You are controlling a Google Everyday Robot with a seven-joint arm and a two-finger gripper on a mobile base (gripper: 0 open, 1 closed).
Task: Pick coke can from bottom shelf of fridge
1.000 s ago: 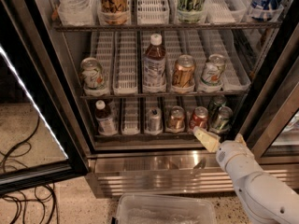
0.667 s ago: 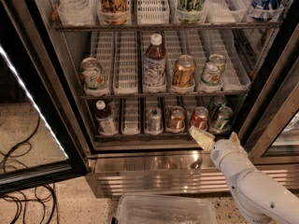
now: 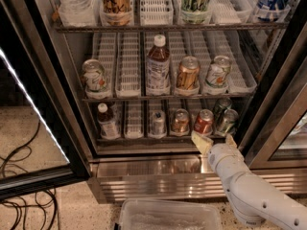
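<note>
Fridge (image 3: pixel 158 178), door open. Bottom shelf (image 3: pixel 134 121), left to right: brown bottle (image 3: pixel 107 122), silver can (image 3: pixel 158 123), copper-brown can (image 3: pixel 180 121), coke can (image 3: pixel 204 122), two green cans (image 3: pixel 227 122) (one behind the other). Gripper (image 3: pixel 216 142): just below the shelf's front edge, under the coke can, fingers spread, holding nothing.

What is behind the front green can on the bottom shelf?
Another green can stands behind it, its lower part covered. The tool hovers in front of the coke can.

Red coke can (image 3: pixel 204 122) stands upright on the bottom shelf (image 3: pixel 139 137), spread pincer (image 3: pixel 215 142) just below.
</note>
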